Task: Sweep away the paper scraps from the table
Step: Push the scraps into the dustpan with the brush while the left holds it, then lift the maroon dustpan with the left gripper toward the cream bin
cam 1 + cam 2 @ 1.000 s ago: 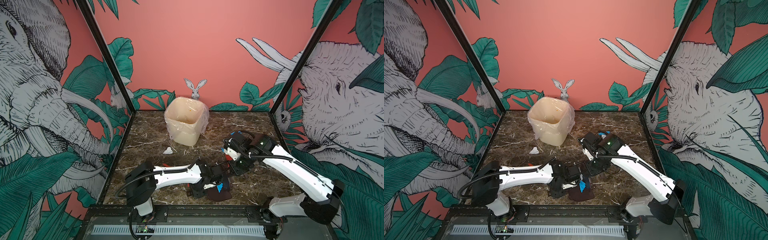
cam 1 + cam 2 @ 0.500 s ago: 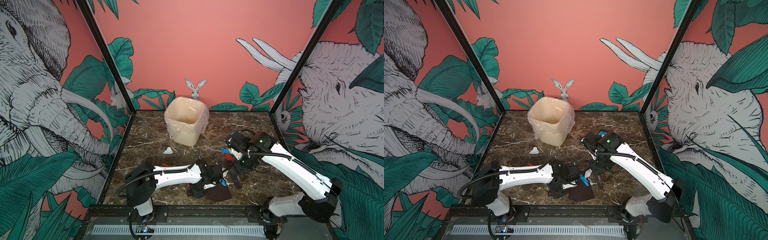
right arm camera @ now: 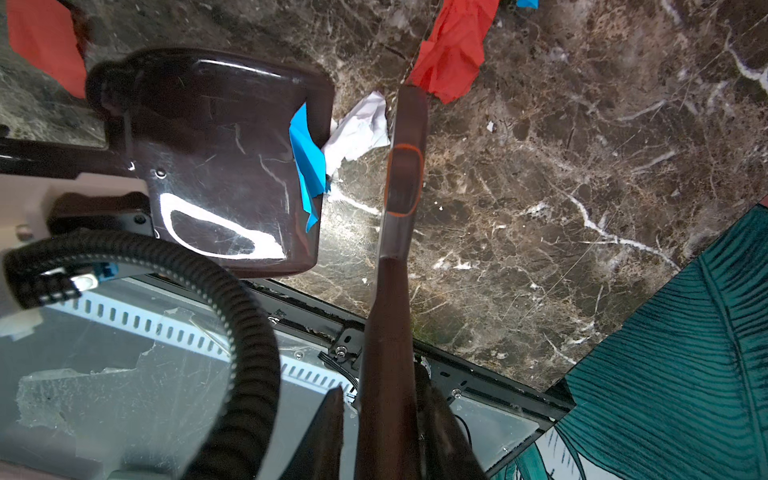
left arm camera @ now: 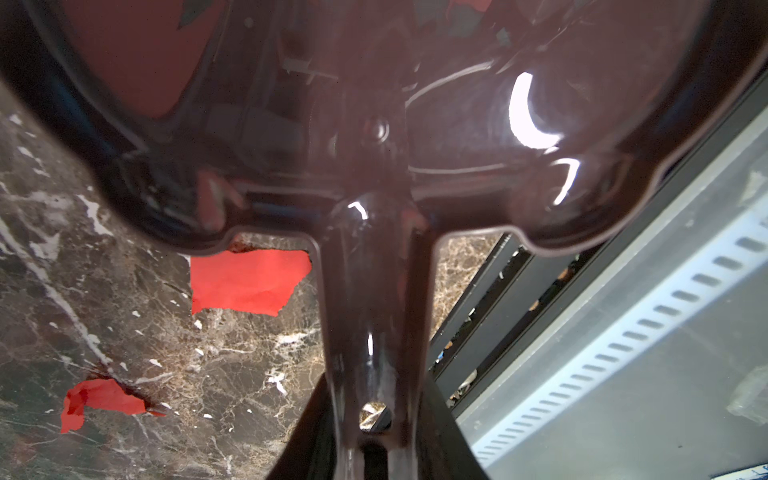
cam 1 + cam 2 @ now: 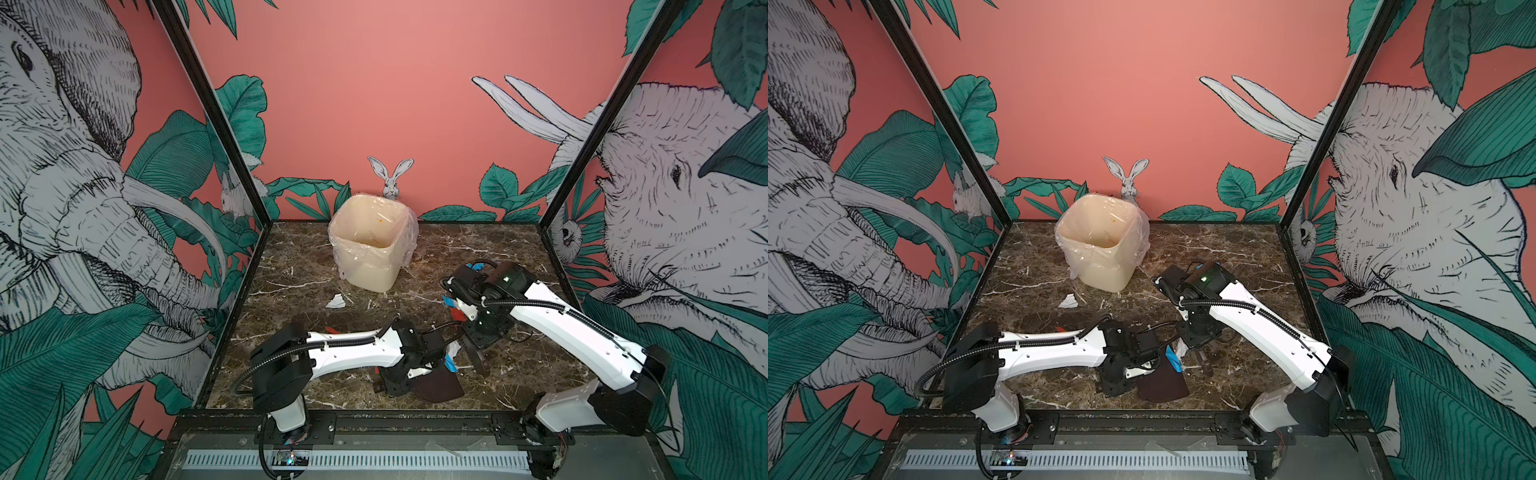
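Note:
My left gripper (image 4: 376, 399) is shut on the handle of a dark brown dustpan (image 4: 374, 104), which rests low on the table (image 5: 519, 374) near the front edge (image 5: 438, 386). My right gripper (image 3: 386, 399) is shut on a dark brush (image 3: 401, 178) that stands just right of the pan's lip (image 5: 473, 353). Of the paper scraps, a blue scrap (image 3: 307, 162) lies on the lip and a white crumpled one (image 3: 359, 129) sits between lip and brush. Red scraps (image 4: 249, 282) lie behind the pan; another red scrap (image 3: 453, 45) lies beyond the brush. One white scrap (image 5: 336, 301) lies alone near the bin.
A cream bin (image 5: 370, 245) lined with a clear bag stands at the back centre of the table. Red and blue scraps (image 5: 457, 313) lie under the right arm's wrist. Black frame posts rise at the back corners, and a black rail (image 5: 415, 415) edges the front.
The right arm has carried the brush off the dustpan to the right, beside its lip. The blue scrap has shifted a little along the lip. The left arm and pan have stayed put.

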Tool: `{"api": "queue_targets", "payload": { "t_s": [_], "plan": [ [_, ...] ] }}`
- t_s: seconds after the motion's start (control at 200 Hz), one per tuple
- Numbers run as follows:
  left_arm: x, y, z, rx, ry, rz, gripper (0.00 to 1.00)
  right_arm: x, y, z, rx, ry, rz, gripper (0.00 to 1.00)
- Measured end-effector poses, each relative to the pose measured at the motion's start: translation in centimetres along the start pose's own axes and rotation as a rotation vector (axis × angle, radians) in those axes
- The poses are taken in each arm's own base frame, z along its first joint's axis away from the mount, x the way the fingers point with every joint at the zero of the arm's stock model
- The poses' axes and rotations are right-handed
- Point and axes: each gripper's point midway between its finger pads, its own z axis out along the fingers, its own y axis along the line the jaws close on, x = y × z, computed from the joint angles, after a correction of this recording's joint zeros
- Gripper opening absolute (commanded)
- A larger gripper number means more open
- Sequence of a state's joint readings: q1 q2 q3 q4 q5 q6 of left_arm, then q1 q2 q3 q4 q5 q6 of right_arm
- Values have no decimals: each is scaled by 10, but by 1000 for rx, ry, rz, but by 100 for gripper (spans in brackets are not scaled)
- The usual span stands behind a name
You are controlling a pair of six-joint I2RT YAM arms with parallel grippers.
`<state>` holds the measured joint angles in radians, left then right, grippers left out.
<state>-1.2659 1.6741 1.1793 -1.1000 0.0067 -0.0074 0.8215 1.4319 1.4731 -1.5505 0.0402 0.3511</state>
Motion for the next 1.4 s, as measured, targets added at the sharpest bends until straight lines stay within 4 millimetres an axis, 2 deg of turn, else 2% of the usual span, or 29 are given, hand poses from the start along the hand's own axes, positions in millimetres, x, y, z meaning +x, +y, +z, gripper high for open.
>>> {"api": "queue_targets", "payload": {
  "t_s": [0.28,0.46,0.86,0.965,1.125,1.396],
  "plan": [
    [0,0,0,-1,0,0,0,3,21,1,-82,23,-51,0],
    [0,1,0,-7,1,0,0,1,40,-7,-177,8,-66,0],
    [-2,2,-1,-9,-9,-3,0,-6,53,-25,-258,-46,-72,0],
    [-4,4,-4,-20,-31,-7,0,-7,49,-27,-241,-56,-73,0],
    [-9,8,-15,-41,-93,-18,0,-2,29,-32,-188,-61,-47,0],
    [-11,13,-34,-73,-199,-49,0,-10,-10,-72,-182,-230,45,0]
  ]
}}
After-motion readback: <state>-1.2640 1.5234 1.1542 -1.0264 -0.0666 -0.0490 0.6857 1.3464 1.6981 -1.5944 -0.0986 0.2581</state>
